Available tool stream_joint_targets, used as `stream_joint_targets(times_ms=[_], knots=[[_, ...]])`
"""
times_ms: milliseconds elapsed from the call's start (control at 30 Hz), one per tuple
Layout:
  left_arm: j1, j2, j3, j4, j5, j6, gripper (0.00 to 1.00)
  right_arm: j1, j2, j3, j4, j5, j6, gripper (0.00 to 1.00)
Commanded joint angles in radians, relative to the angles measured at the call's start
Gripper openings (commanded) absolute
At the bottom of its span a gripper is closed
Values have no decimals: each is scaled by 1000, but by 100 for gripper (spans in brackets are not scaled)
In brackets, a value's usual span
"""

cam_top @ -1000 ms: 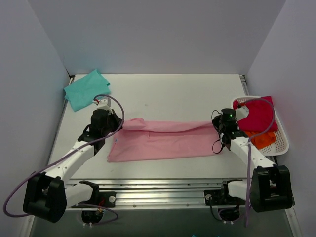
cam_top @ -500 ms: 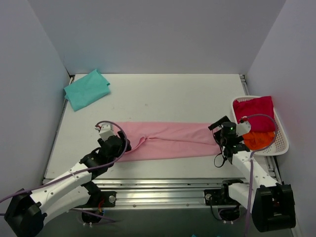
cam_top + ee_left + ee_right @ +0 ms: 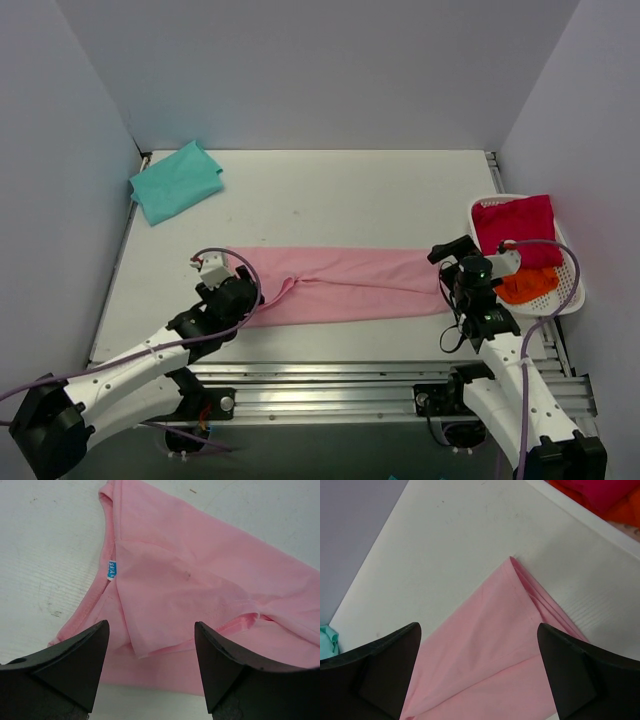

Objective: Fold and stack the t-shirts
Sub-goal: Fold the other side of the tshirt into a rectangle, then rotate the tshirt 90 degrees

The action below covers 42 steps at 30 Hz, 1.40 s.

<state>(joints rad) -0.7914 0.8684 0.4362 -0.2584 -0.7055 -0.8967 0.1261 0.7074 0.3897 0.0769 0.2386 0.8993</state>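
The pale pink t-shirt [image 3: 345,285] lies across the middle of the table [image 3: 350,195] as a long narrow folded strip. My left gripper [image 3: 232,292] hovers over its left end, open and empty. In the left wrist view the left gripper [image 3: 150,630] stands above a folded flap of the pink t-shirt [image 3: 200,580], whose blue tag [image 3: 111,570] shows. My right gripper [image 3: 455,265] is open over the strip's right end. In the right wrist view the right gripper [image 3: 478,630] frames the pink t-shirt's pointed corner [image 3: 510,625]. The teal t-shirt [image 3: 175,182] lies folded at the back left.
A white basket [image 3: 550,310] at the right edge holds a red cloth [image 3: 515,228] and an orange cloth [image 3: 530,287]. The basket's rim [image 3: 580,525] is just beyond the pink corner. Walls enclose the table on three sides.
Both grippers were shut on the pink shirt's far edge, carried it toward the near side, then opened and let go. The shirt is now a narrower strip, and both arms have drawn back.
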Motion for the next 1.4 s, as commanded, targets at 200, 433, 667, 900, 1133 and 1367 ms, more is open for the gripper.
stream_joint_targets(times_ms=[200,433,667,900,1133,1367], knots=[[12,228,64,-13,-135,-194,77,9,142,75,75,-7,-40,97],[193,484,104,184,60,-91,77,10,205,144,103,-9,-45,97],[262,586,122,311,104,-44,56,7,215,159,112,-5,-57,97],[274,650,192,305,101,-10,5,-3,202,161,113,-2,-63,97],[371,793,382,370,195,102,2,-5,208,132,149,-12,-50,97],[486,1206,989,204,362,274,2,4,218,84,193,-36,-33,96]])
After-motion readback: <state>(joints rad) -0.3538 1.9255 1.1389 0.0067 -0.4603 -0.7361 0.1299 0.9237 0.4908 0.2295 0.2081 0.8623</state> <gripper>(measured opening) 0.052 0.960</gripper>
